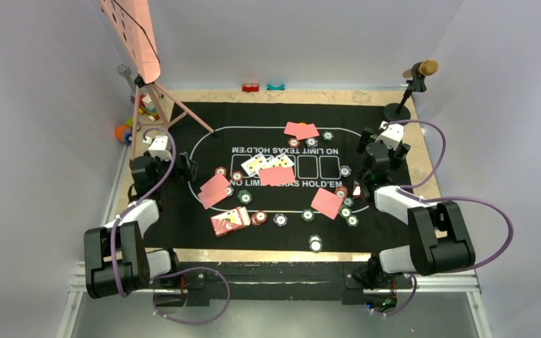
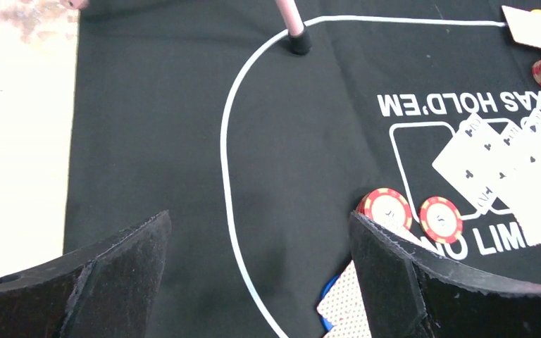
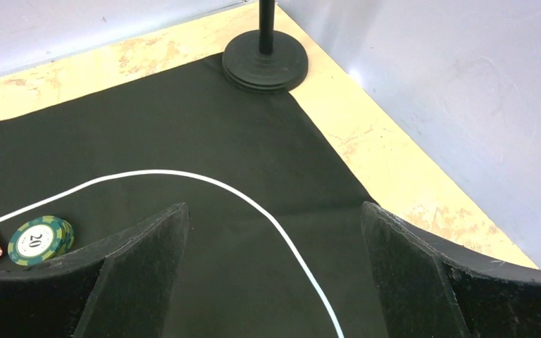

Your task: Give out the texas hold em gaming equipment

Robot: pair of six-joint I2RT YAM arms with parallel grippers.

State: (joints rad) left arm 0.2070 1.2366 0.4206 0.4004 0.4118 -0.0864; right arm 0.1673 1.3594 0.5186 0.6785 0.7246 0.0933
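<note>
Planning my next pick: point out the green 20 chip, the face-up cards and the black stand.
green 20 chip (image 3: 39, 240): right wrist view, its top face.
face-up cards (image 2: 484, 165): left wrist view, nearest card's white face.
black stand (image 3: 271, 69): right wrist view, its round base.

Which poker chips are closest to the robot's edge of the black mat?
The overlapping white-centred round chips, lying alone outside the white oval line, near the front edge of the black mat. Every other chip lies farther up the mat.
</note>
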